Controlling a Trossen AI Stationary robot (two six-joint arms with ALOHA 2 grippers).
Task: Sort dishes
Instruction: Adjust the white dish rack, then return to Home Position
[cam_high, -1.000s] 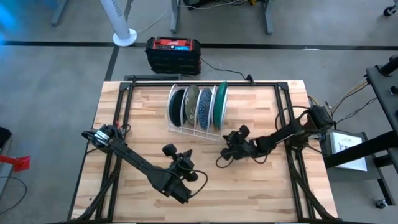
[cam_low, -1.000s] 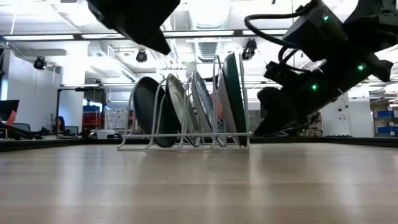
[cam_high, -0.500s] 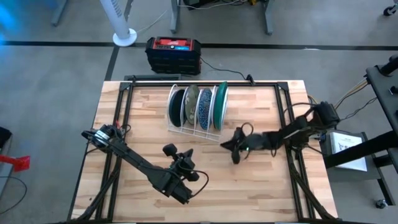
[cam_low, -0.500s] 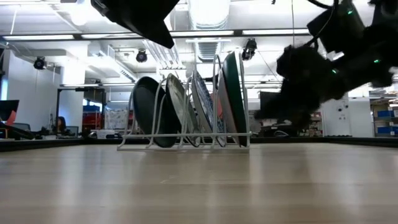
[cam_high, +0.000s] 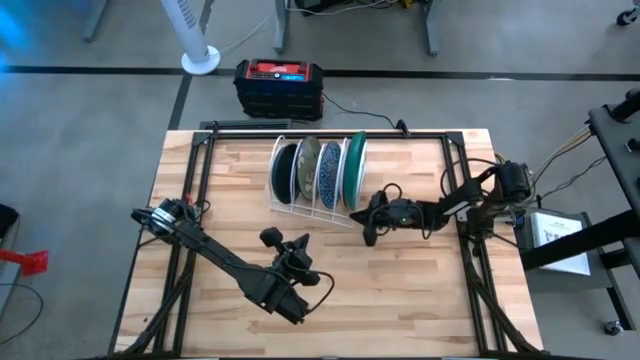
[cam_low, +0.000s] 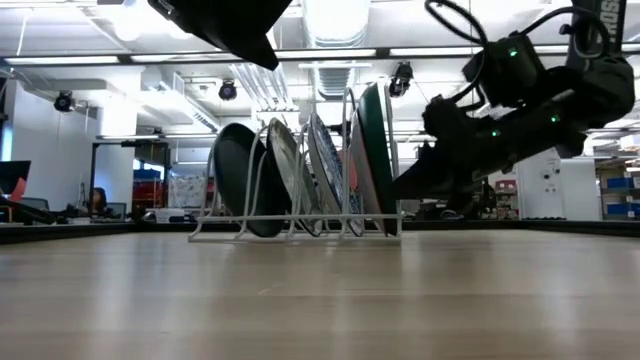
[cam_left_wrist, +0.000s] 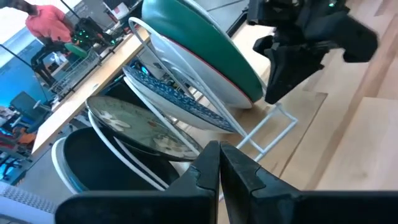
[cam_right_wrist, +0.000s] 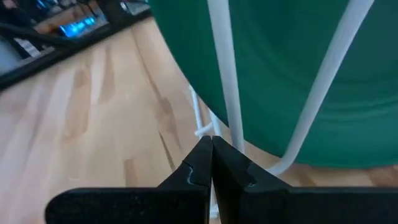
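- All five plates are seen standing on edge in the white wire rack (cam_high: 318, 192) near the back of the tabletop (cam_high: 200, 190): dark teal plate (cam_high: 284, 170), olive mottled plate (cam_high: 304, 168), blue-and-white speckled plate (cam_high: 327, 175), red-and-white plate (cam_left_wrist: 205, 74) and green plate (cam_high: 355, 165).
- No plate is seen lying loose on the tabletop and none is held; the sorting is judged done or very nearly done.
- What is left is judged to be only pushing the rack straight, then pulling the arms clear, unless the order in the rack is to be changed; that cannot be told.
- Right gripper (cam_high: 371, 222) is placed low, just beside the rack's end where the green plate stands; its jaws are pressed together and empty, their tips pointed at the rack wire in front of that plate in the right wrist view.
- Left gripper (cam_high: 270, 238) is held over the front half of the tabletop, well apart from the rack, jaws pressed together on nothing.
- Against the earlier high view: the right gripper has moved slightly toward the rack and turned, and the right arm's elbow has shifted.
- The left arm is hardly changed; the plates and rack are unmoved.
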